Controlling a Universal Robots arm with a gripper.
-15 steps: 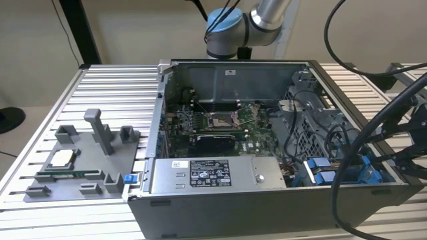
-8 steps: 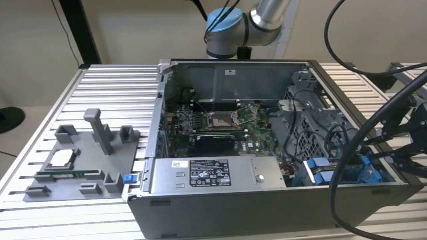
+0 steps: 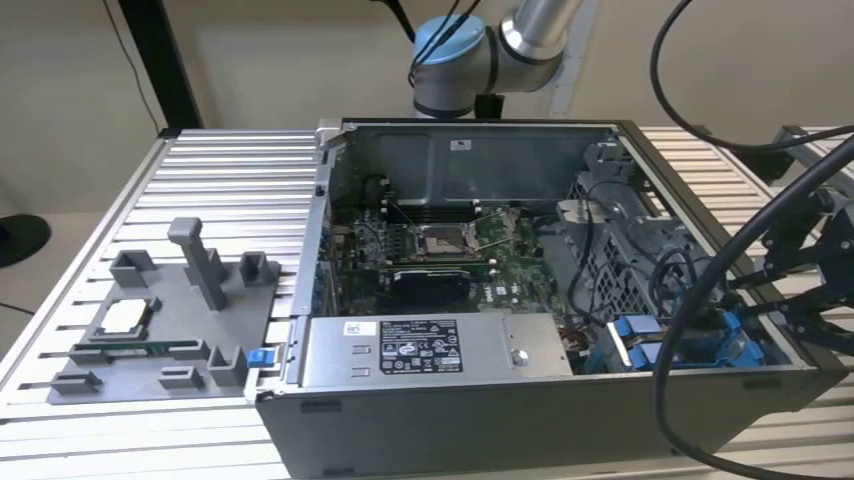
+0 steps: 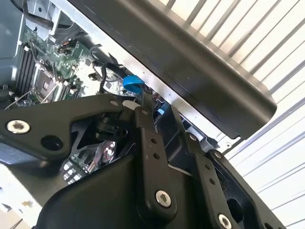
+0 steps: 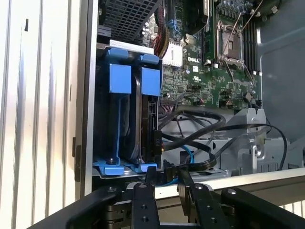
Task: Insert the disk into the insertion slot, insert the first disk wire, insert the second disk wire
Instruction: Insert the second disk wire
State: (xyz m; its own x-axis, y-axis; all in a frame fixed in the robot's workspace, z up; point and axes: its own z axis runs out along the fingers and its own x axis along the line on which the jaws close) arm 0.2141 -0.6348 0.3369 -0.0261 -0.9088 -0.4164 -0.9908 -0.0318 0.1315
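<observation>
Exterior view looks down on the open computer case (image 3: pixel 534 300) — both wrist views peer inside, close.

The computer case (image 3: pixel 534 300) sits on the slatted table (image 3: pixel 227 180), filling the centre and right of the exterior view. A parts fixture (image 3: pixel 160 320) lies at lower left beside it. Inside, the motherboard (image 3: pixel 441 250) is central, the power-supply box (image 3: pixel 427 350) below it, the insertion slot (image 3: pixel 667 345) at lower right.

Black pincer (image 4: pixel 159 112) reaches over the open computer case's black edge (image 4: pixel 190 62), beside a blue cable connector (image 4: pixel 132 84) near the green motherboard (image 4: pixel 52 67).
</observation>
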